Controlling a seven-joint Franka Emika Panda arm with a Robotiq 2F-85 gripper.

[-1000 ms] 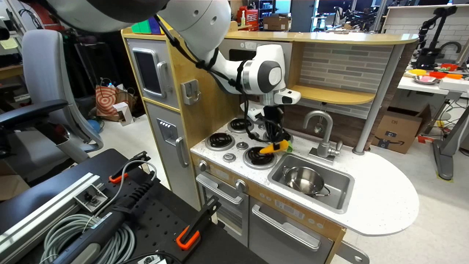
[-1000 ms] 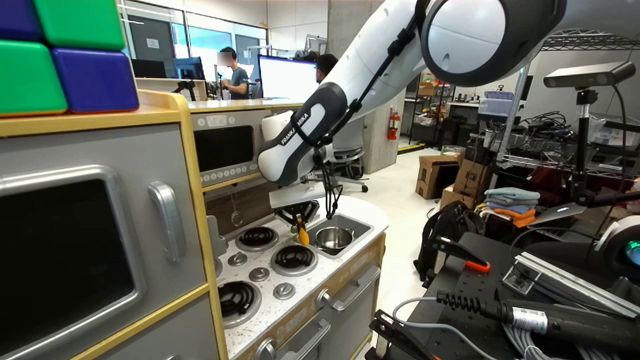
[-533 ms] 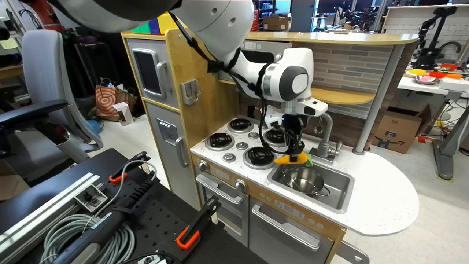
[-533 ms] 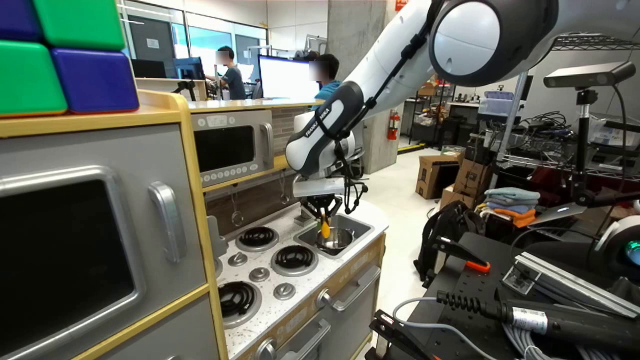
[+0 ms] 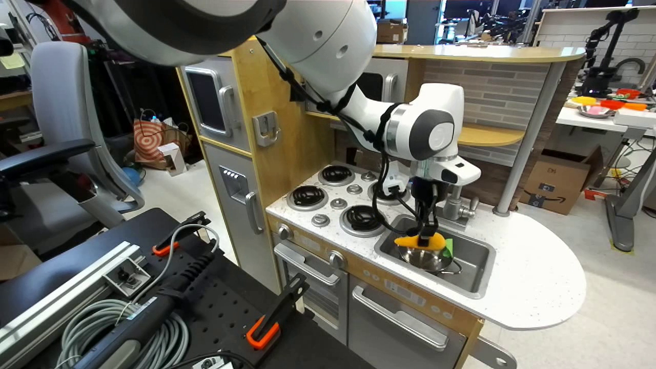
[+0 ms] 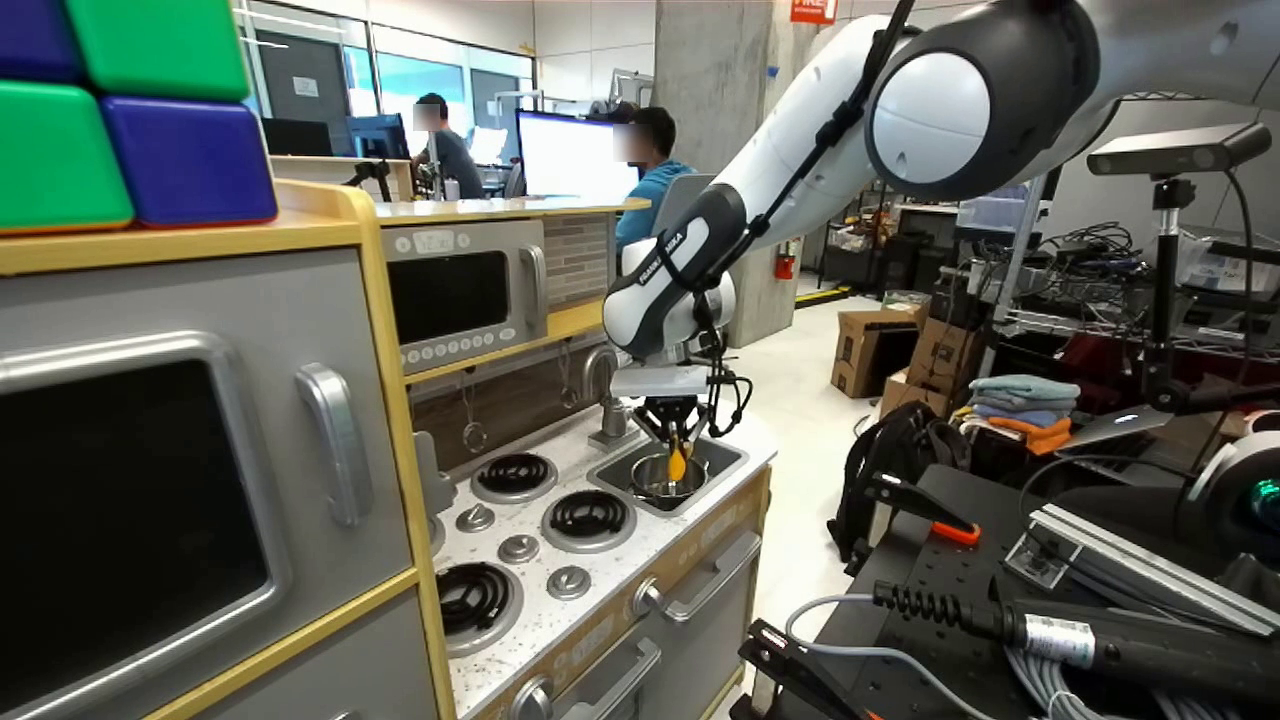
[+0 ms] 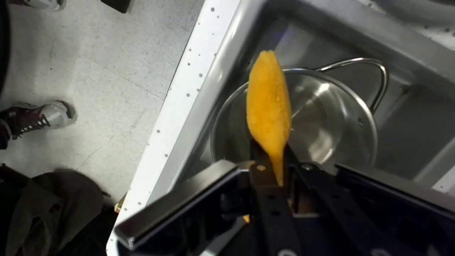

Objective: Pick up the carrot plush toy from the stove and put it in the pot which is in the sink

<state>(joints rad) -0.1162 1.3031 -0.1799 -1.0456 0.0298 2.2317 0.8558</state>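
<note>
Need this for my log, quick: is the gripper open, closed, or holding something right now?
Gripper: closed, holding the carrot plush toy.

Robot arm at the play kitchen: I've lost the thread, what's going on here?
The robot arm has the carrot plush toy pinched in its tool and holds it over the pot, which sits in the sink. In the wrist view, the toy's orange end crosses the outline of the pot's rim. The tool is shut on the toy, so the drop into the pot is not yet done. How much height is left above the rim is hard to tell.
</note>
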